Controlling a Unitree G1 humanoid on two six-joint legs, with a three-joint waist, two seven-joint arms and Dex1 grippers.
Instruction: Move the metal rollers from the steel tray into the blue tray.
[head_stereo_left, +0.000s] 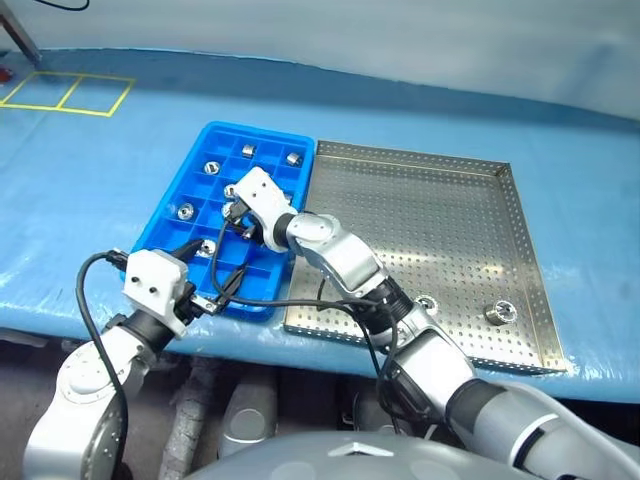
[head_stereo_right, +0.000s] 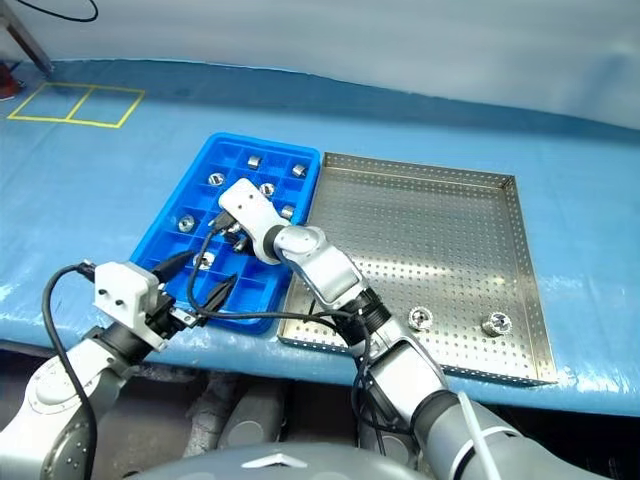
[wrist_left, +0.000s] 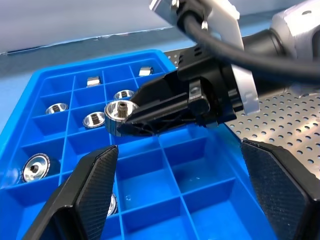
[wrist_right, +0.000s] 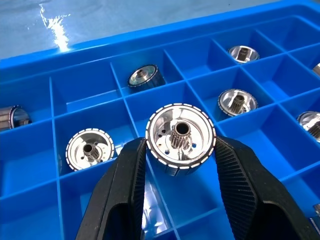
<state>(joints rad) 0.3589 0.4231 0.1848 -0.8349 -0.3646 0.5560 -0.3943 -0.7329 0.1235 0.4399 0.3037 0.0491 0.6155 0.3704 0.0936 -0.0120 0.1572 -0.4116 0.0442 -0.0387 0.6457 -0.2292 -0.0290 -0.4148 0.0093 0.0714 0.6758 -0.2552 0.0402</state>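
Centrally, the right gripper (wrist_right: 181, 150) is clamped on one roller (wrist_right: 181, 139), gripping it by its ribbed rim, and holds it above the compartments of the blue tray (head_stereo_left: 172, 185). The roller's open face, with a small toothed hub at the centre, is turned toward the wrist camera. The left gripper (wrist_left: 185, 192) stands wide and holds nothing; it hovers over the near end of the blue tray, just beside the right gripper, its fingers (wrist_left: 92, 185) to either side of the empty compartments below.

Several rollers already lie in separate compartments of the blue tray, among them one at the far end (head_stereo_left: 248, 150) and one near the left wall (head_stereo_left: 185, 211).

The steel tray (head_stereo_left: 450, 165) sits on the bench (head_stereo_left: 80, 190) with its left rim touching the blue tray. Two rollers lie in it near the front rim: one beside the right arm (head_stereo_right: 420, 319), the other further right (head_stereo_right: 494, 323).
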